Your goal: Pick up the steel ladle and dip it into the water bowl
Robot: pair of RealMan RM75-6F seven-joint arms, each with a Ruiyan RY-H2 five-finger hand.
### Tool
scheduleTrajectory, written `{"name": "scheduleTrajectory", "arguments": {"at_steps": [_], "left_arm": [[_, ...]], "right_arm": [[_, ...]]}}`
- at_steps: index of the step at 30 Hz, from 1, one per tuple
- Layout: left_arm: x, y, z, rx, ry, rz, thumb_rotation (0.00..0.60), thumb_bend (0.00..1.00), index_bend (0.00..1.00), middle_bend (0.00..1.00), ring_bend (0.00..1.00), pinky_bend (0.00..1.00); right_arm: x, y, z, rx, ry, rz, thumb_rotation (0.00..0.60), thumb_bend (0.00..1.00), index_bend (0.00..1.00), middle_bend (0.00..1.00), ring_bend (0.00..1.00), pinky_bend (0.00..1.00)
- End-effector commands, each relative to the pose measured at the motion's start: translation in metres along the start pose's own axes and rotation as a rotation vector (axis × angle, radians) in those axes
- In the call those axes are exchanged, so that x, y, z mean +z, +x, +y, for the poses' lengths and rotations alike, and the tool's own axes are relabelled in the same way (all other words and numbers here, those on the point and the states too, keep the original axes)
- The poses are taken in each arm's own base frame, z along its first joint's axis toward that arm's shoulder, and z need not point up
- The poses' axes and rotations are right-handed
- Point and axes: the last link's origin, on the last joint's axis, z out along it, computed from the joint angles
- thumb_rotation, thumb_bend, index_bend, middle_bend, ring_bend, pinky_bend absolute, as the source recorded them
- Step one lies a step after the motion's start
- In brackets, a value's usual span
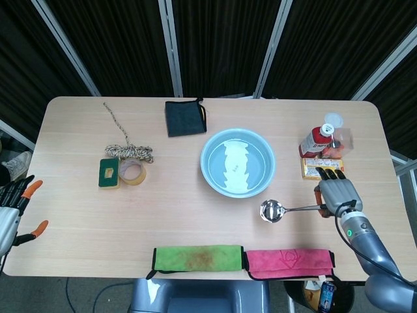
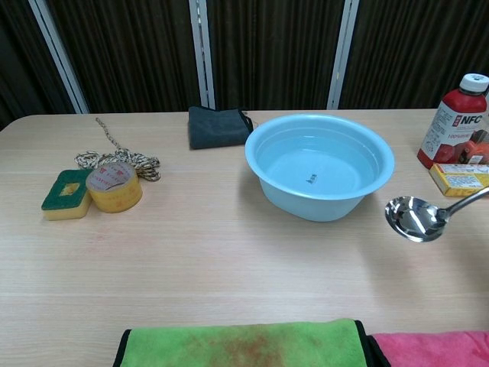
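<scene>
Gripping the handle of the shiny steel ladle (image 1: pixel 287 210), our right robot hand (image 1: pixel 336 193) holds it lifted off the pale wooden worktop (image 1: pixel 176 215), its round cup (image 2: pixel 409 216) pointing away to the hand's left. Beyond the cup, further left and a little forward of the hand, sits the light blue round plastic water bowl (image 1: pixel 236 162); the ladle is just beside the bowl's rim, outside it. Directly ahead of the hand lies a yellow box (image 1: pixel 322 169) with a red bottle (image 1: pixel 317 138) behind it. Our left robot hand (image 1: pixel 14 199) shows only at the far edge; it is open, not clenched.
</scene>
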Motion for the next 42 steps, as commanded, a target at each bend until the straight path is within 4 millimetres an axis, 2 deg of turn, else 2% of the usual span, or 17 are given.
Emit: {"name": "scheduleTrajectory", "arguments": {"at_steps": [1, 12, 18, 25, 28, 31, 35, 42], "left_arm": [[0.001, -0.001, 0.0, 0.002, 0.003, -0.005, 0.6, 0.27, 0.09, 0.0, 0.0, 0.0], [0.005, -0.002, -0.004, 0.008, 0.035, -0.003, 0.6, 0.27, 0.09, 0.0, 0.0, 0.0], [0.006, 0.0, -0.006, 0.003, 0.055, 0.006, 0.6, 0.27, 0.09, 0.0, 0.0, 0.0], [0.008, 0.002, -0.013, -0.004, 0.079, 0.011, 0.6, 0.27, 0.09, 0.0, 0.0, 0.0], [0.012, 0.002, -0.017, 0.0, 0.105, 0.021, 0.6, 0.27, 0.09, 0.0, 0.0, 0.0], [0.013, 0.002, -0.018, 0.008, 0.113, 0.028, 0.6, 0.28, 0.09, 0.0, 0.0, 0.0], [0.013, 0.002, -0.018, 0.012, 0.12, 0.036, 0.6, 0.27, 0.09, 0.0, 0.0, 0.0], [0.017, 0.0, -0.018, 0.012, 0.124, 0.022, 0.6, 0.27, 0.09, 0.0, 0.0, 0.0]], "right_arm": [[0.004, 0.021, -0.012, -0.011, 0.018, -0.004, 0.6, 0.37, 0.67, 0.0, 0.0, 0.0], [0.015, 0.058, -0.036, 0.02, 0.038, -0.03, 0.6, 0.37, 0.68, 0.0, 0.0, 0.0], [0.03, 0.067, -0.048, 0.018, 0.04, -0.044, 0.6, 0.37, 0.68, 0.0, 0.0, 0.0], [0.069, 0.058, -0.069, 0.017, 0.039, -0.108, 0.6, 0.37, 0.68, 0.0, 0.0, 0.0], [0.098, 0.049, -0.078, 0.016, 0.037, -0.137, 0.6, 0.37, 0.67, 0.0, 0.0, 0.0], [0.116, 0.045, -0.082, 0.016, 0.034, -0.156, 0.6, 0.37, 0.68, 0.0, 0.0, 0.0], [0.13, 0.04, -0.087, 0.008, 0.037, -0.179, 0.6, 0.37, 0.68, 0.0, 0.0, 0.0], [0.142, 0.032, -0.09, 0.004, 0.043, -0.202, 0.6, 0.37, 0.68, 0.0, 0.0, 0.0]]}}
